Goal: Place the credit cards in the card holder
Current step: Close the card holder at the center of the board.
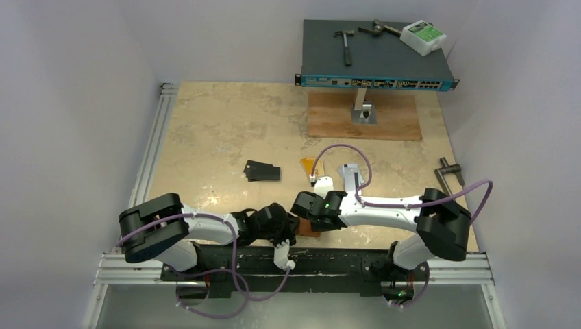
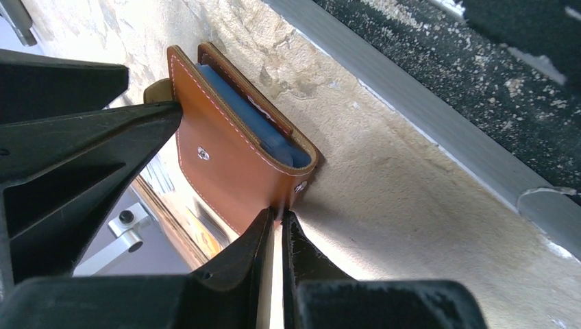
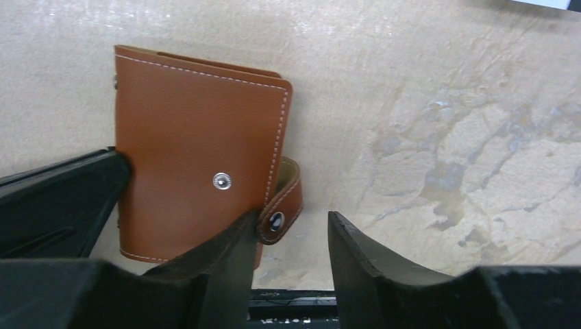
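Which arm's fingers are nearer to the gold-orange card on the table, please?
Right. The right fingers stand open by the card holder's strap, well short of the gold-orange card; the left fingers pinch the holder from its left, farther away.

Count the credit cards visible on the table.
3 at least: a black card mid-table, maybe a stack of two; a gold card right of it; a silvery card further right, partly behind the cable. Others may be hidden.
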You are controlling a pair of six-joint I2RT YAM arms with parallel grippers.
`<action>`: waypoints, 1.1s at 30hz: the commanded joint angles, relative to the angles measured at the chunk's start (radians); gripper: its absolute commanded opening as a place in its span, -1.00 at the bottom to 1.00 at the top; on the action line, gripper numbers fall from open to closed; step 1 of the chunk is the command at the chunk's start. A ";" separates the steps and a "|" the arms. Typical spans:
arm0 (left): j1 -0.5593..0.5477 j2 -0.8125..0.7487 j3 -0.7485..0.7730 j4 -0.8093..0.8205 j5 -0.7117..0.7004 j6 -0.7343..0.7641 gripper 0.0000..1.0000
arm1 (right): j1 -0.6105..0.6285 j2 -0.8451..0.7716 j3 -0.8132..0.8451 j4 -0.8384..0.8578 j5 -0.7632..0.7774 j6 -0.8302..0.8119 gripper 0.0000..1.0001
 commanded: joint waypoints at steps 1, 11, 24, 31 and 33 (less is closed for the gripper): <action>0.001 0.015 -0.041 -0.021 -0.029 0.040 -0.95 | 0.005 -0.043 0.011 -0.066 0.051 0.048 -0.10; 0.001 0.010 -0.089 0.041 -0.024 0.116 -0.94 | 0.015 -0.025 0.009 -0.024 0.044 0.052 -0.20; 0.000 0.010 -0.077 0.003 -0.024 0.108 -0.94 | 0.021 -0.048 0.026 -0.057 0.033 0.054 -0.71; -0.002 0.009 -0.074 -0.011 -0.026 0.102 -0.94 | 0.024 -0.066 0.040 -0.077 0.046 0.058 -0.75; -0.001 0.009 -0.073 -0.012 -0.027 0.102 -0.94 | 0.024 -0.068 0.041 -0.076 0.045 0.058 -0.78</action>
